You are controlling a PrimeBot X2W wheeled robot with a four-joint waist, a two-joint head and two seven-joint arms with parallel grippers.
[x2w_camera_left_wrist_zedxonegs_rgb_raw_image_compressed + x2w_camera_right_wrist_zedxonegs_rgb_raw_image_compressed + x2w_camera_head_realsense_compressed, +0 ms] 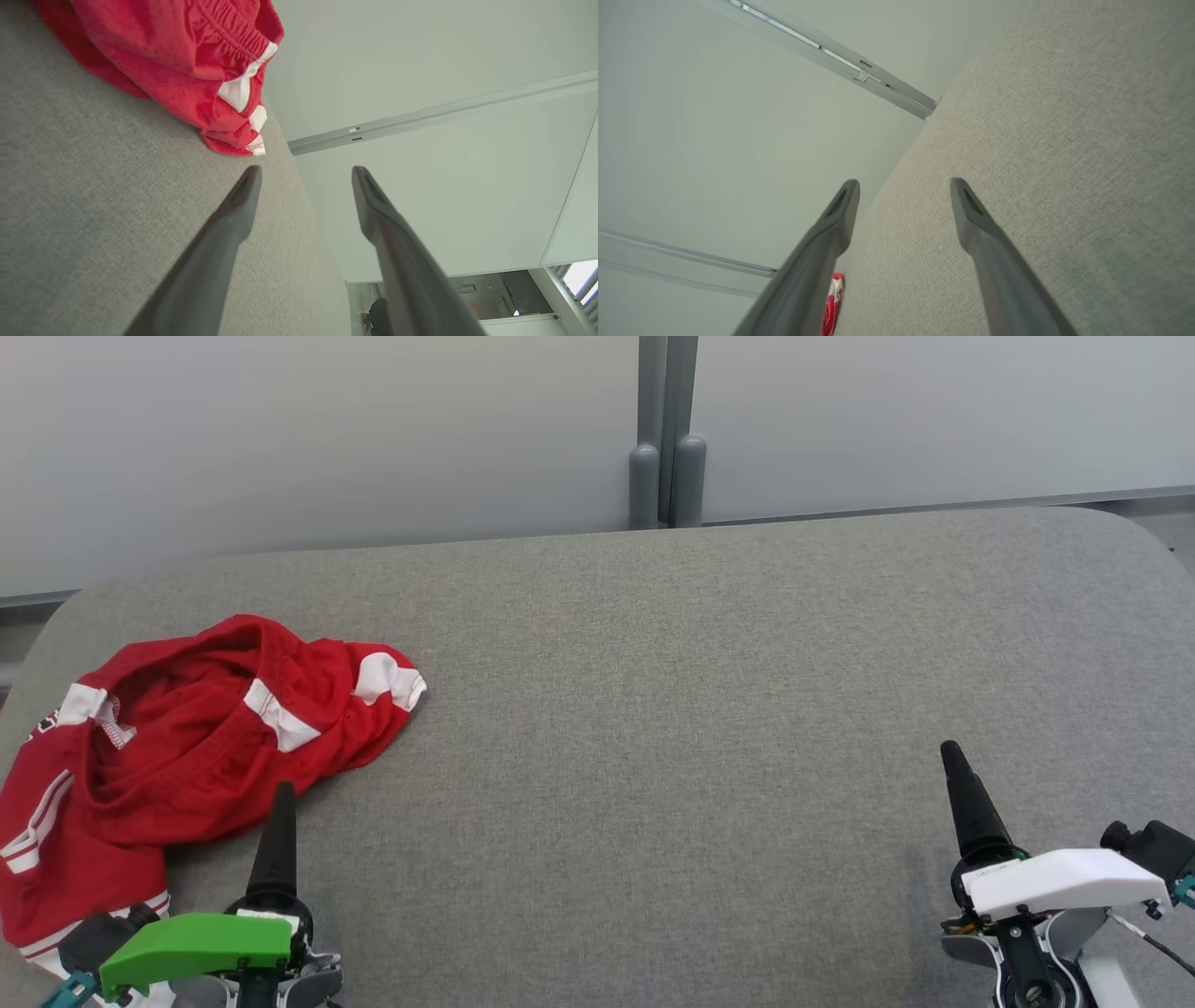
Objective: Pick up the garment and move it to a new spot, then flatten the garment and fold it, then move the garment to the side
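A red garment (177, 747) with white bands lies crumpled at the left end of the grey padded table (653, 709). My left gripper (281, 793) hovers at the lower left, its tip just short of the garment's near edge. In the left wrist view the garment (187, 60) bunches above the open left gripper (306, 175), whose fingers hold nothing. My right gripper (952, 751) stands at the lower right, far from the cloth. The right wrist view has this gripper (903, 186) open over bare table, and a sliver of the garment (832, 303) peeks past one finger.
Pale wall panels (327, 429) run behind the table, joined by a grey post (667, 439). The table's rounded corners (1148, 537) and left edge lie close to the garment. Grey fabric stretches between the two grippers.
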